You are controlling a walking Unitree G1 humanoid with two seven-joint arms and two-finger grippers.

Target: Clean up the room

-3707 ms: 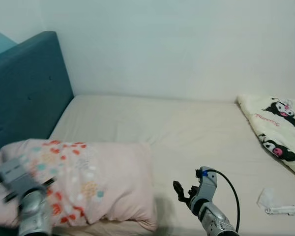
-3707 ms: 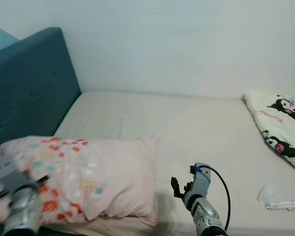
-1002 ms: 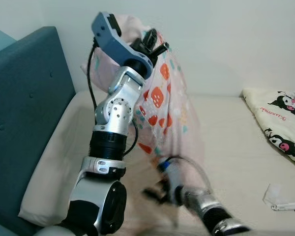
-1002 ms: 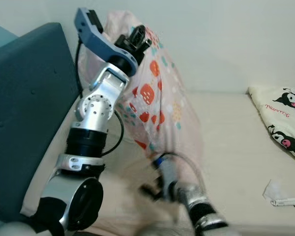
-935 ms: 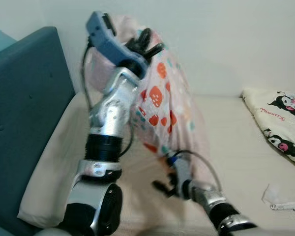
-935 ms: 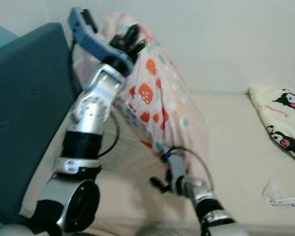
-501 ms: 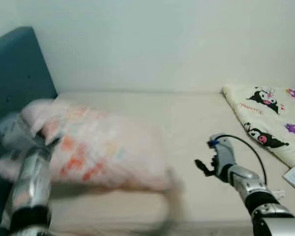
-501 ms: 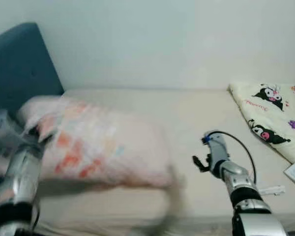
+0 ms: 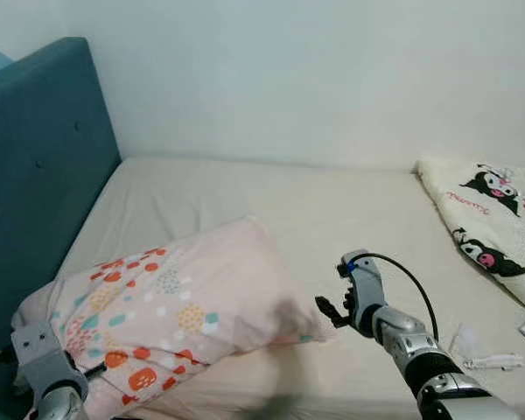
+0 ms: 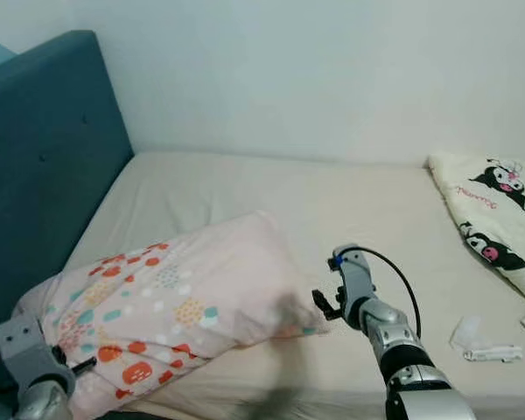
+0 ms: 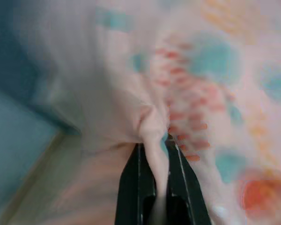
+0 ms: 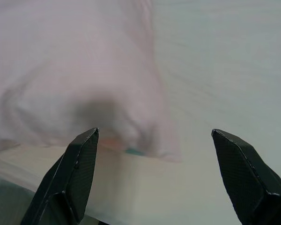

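Lying on the beige bed [image 9: 350,219] against the teal headboard [image 9: 35,175]: a pillow [image 9: 175,306].

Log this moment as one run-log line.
left gripper: shut on pillow corner | right gripper: open, near pillow's other end | pillow: lying on bed by headboard

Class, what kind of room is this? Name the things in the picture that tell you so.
Most likely a bedroom. There is a bed with a beige sheet, a padded blue headboard, a patterned pillow and a cartoon-print blanket.
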